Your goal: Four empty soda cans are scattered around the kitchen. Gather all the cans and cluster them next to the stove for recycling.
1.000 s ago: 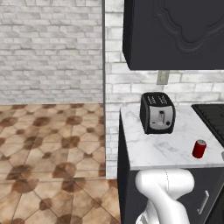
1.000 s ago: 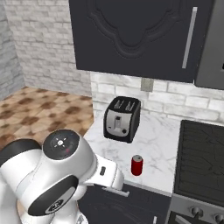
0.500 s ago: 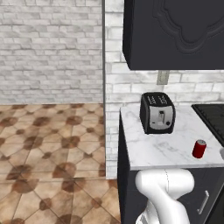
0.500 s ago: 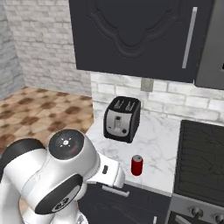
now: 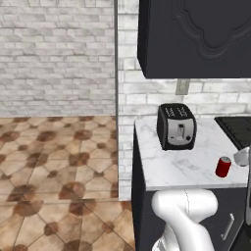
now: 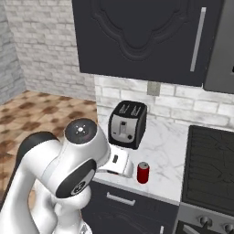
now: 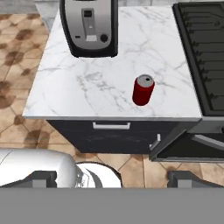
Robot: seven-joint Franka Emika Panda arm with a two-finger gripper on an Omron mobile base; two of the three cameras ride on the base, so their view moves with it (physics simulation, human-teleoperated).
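Can ahead of spread fingers, upright near stove

Soda can (image 7: 143, 90) stands upright on the marble counter (image 7: 87, 87), near its front edge, between the toaster (image 7: 89, 27) and the stove (image 7: 205, 52), closer to the stove. The fingers (image 7: 112, 178) are spread wide, holding nothing, back from the counter's front. The can lies ahead and slightly right, long axis vertical: likely a forward reach.

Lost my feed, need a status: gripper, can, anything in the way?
Gripper open, empty. Can upright on counter, apart from stove. Toaster stands behind, path clear.
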